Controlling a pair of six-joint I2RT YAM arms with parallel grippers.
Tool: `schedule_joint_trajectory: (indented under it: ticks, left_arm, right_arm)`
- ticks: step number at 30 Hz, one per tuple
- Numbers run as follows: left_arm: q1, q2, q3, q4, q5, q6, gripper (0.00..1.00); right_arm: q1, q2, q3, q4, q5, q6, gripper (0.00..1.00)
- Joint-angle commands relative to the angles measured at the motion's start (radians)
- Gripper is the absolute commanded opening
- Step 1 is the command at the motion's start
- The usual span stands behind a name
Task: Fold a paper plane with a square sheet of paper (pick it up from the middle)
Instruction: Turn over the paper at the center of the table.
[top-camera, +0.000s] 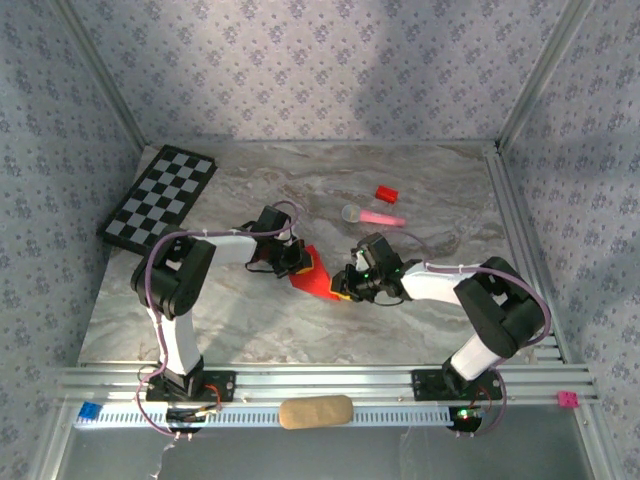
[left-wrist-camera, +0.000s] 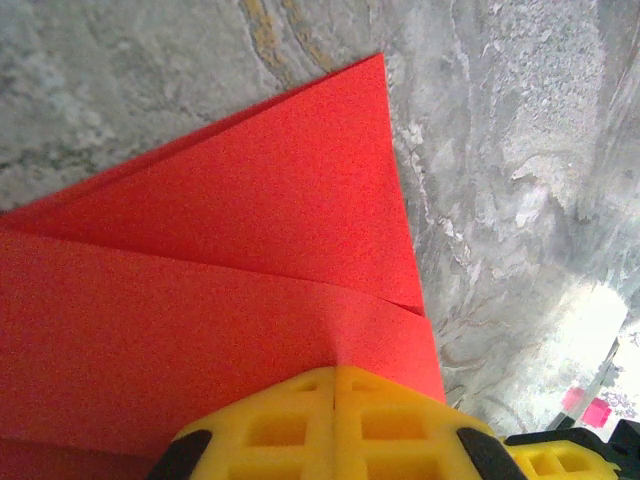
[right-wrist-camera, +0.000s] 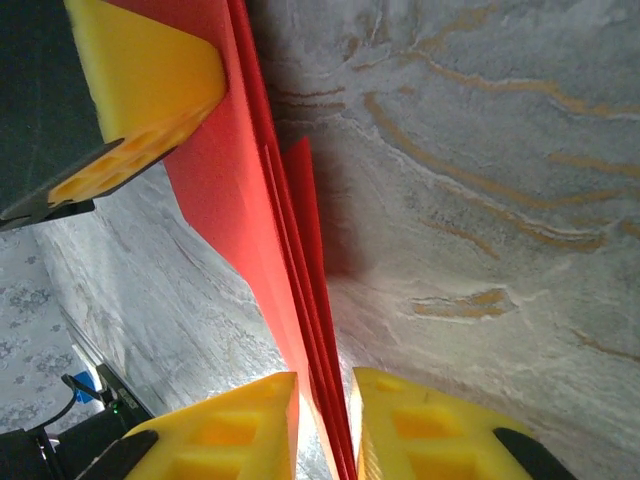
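Where the two arms meet at the middle of the table (top-camera: 450, 200), the folded red paper (top-camera: 312, 272) is between them, probably so each end is steady for the next crease. Left gripper (left-wrist-camera: 335, 400): clamped shut on the flat layers. Right gripper (right-wrist-camera: 322, 395): narrow, closing on the stacked edges. Layer count is unclear; whether the paper touches the table cannot be told.
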Motion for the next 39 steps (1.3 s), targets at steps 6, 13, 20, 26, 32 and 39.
schedule_joint_trajectory:
  ticks: [6, 13, 20, 26, 32, 39]
  left_arm:
    - [0.009, 0.004, -0.021, -0.009, -0.006, -0.031, 0.06]
    - [0.001, -0.109, -0.012, 0.035, 0.023, -0.045, 0.20]
    - [-0.007, -0.296, 0.022, -0.060, -0.084, 0.030, 0.44]
    - [-0.006, -0.454, -0.051, -0.070, -0.210, 0.032, 0.50]
    - [-0.005, -0.587, -0.125, -0.072, -0.280, 0.029, 0.48]
    - [0.019, -0.709, -0.168, -0.157, -0.348, 0.056, 0.51]
  right_arm:
    - [-0.017, 0.012, -0.016, 0.023, -0.048, -0.045, 0.12]
    - [-0.027, -0.044, -0.022, -0.032, -0.056, -0.107, 0.03]
    - [-0.025, -0.232, 0.059, -0.386, 0.126, -0.297, 0.02]
    - [0.031, -0.406, 0.184, -0.695, 0.410, -0.430, 0.01]
    - [0.159, -0.470, 0.290, -0.924, 0.730, -0.447, 0.00]
    - [0.338, -0.407, 0.401, -1.155, 1.128, -0.339, 0.00]
